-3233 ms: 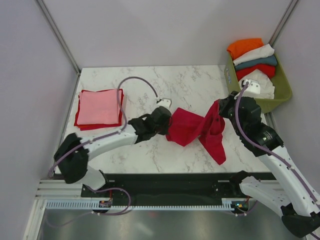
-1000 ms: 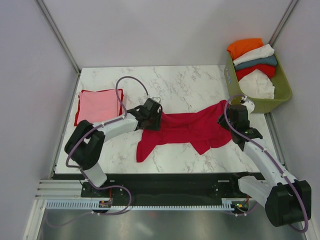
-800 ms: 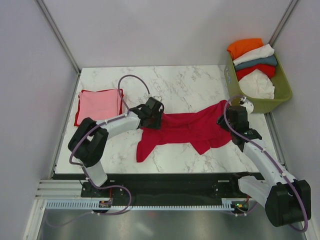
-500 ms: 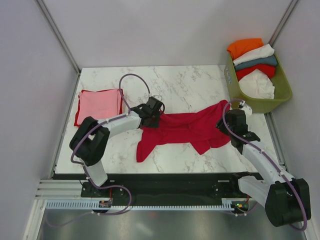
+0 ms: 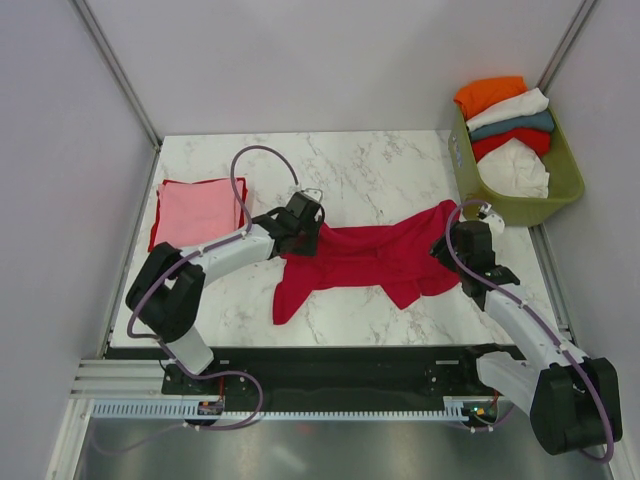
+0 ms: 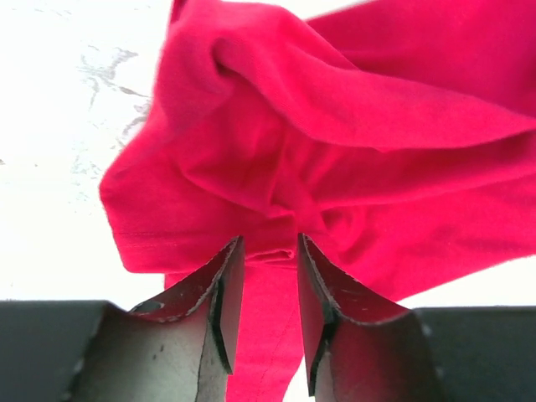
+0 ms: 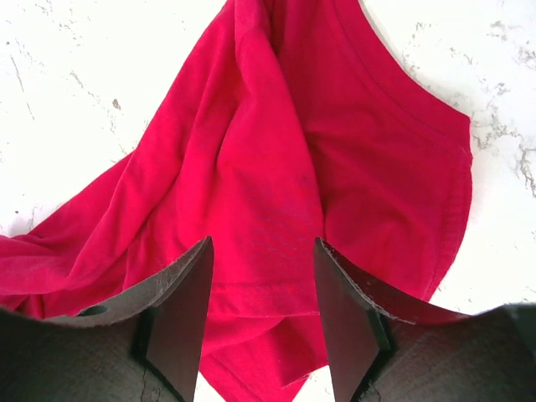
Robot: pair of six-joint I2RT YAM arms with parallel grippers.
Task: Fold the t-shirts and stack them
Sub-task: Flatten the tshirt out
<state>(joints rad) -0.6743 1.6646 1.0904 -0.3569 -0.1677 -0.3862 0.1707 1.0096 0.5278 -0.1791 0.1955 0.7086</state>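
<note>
Top external view, from big to small: what is there? (Ana)

Biggest is the marble table (image 5: pixel 380 170). Across its middle lies the crimson t-shirt (image 5: pixel 370 260), spread out but wrinkled, with 2 parts trailing toward the near edge. At the far right corner stands the green basket (image 5: pixel 565 185), and in it wait the orange shirt (image 5: pixel 490 95), the white shirt (image 5: pixel 510 108) and the teal shirt (image 5: pixel 515 125). At the left, the pink t-shirt (image 5: pixel 197 210) is already folded flat. (Ben)

And the 2 grippers? (Ana)

The left gripper (image 6: pixel 270 243) is at the left end of the crimson t-shirt. Its jaws stand a little apart over bunched cloth and pinch nothing. The right gripper (image 7: pixel 264 244) is over the right end, with jaws spread wide and empty. (Ben)

How will this cloth handle? (Ana)

I judge it light and soft, with no stiffness. It sags where nothing supports it, and it should slide easily on the smooth marble. I would take it at a hem corner or a shoulder seam, both ends together, so it pulls flat. The bunch under the left jaws has several layers, so a grip there would keep the wrinkles. (Ben)
</note>
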